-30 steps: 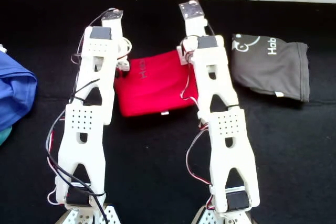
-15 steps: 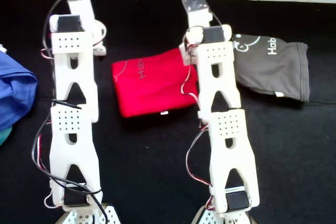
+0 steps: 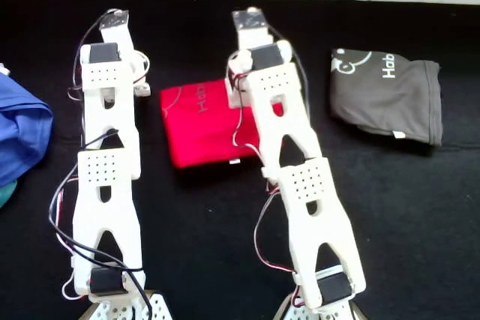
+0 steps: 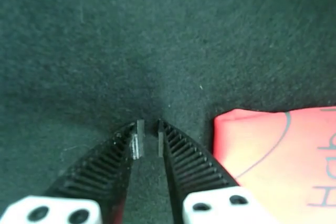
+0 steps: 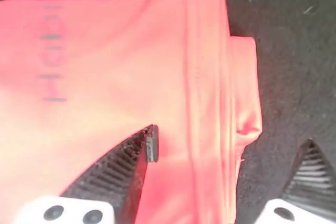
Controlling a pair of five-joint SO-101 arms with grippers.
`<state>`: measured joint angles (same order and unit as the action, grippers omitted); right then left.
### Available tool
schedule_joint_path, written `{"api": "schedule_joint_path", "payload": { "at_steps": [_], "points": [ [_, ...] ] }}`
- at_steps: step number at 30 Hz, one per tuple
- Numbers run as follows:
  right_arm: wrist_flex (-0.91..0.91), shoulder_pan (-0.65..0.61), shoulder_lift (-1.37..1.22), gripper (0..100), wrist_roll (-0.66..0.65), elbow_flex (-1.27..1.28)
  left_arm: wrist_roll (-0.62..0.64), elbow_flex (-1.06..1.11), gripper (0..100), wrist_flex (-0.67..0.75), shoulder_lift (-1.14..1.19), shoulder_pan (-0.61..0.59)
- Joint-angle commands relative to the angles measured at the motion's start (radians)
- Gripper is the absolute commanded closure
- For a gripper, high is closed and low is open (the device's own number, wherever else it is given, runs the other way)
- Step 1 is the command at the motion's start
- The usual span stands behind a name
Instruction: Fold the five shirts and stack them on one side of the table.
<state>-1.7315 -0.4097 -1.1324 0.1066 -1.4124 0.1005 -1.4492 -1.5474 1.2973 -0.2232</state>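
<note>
A folded red shirt (image 3: 196, 127) lies flat on the black table between my two arms. In the right wrist view my right gripper (image 5: 231, 144) hangs open over the red shirt (image 5: 105, 77), with one finger above the cloth and the other beyond its hemmed edge. From above, my right gripper (image 3: 238, 82) sits at the shirt's right edge. My left gripper (image 4: 149, 139) is shut to a thin gap with nothing in it, low over bare black cloth beside the red shirt's corner (image 4: 273, 156). A folded grey shirt (image 3: 386, 99) lies at the right.
A crumpled blue shirt (image 3: 22, 133) with a teal one (image 3: 4, 194) under it sits at the table's left edge. The black table cloth (image 3: 210, 215) is bare in front of the red shirt. A pale wall runs along the far edge.
My left arm drew off to the left from the red shirt's left side. My right arm swung left over the shirt's right edge.
</note>
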Motion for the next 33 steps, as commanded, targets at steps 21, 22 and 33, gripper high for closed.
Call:
{"api": "schedule_joint_path", "payload": {
  "at_steps": [21, 22, 33],
  "points": [
    [0.056, 0.091, 0.088, 61.0, 0.012, 0.059, 0.118, -0.022, 93, 0.028, -0.005, -0.033],
    [0.045, 0.082, 0.09, 61.0, 0.012, 0.045, 0.118, -0.022, 93, 0.028, -0.005, -0.033],
    [-0.027, 0.03, 0.125, 61.0, 0.071, -0.117, 0.118, -0.021, 93, 0.029, -0.004, -0.031]
  ]
}}
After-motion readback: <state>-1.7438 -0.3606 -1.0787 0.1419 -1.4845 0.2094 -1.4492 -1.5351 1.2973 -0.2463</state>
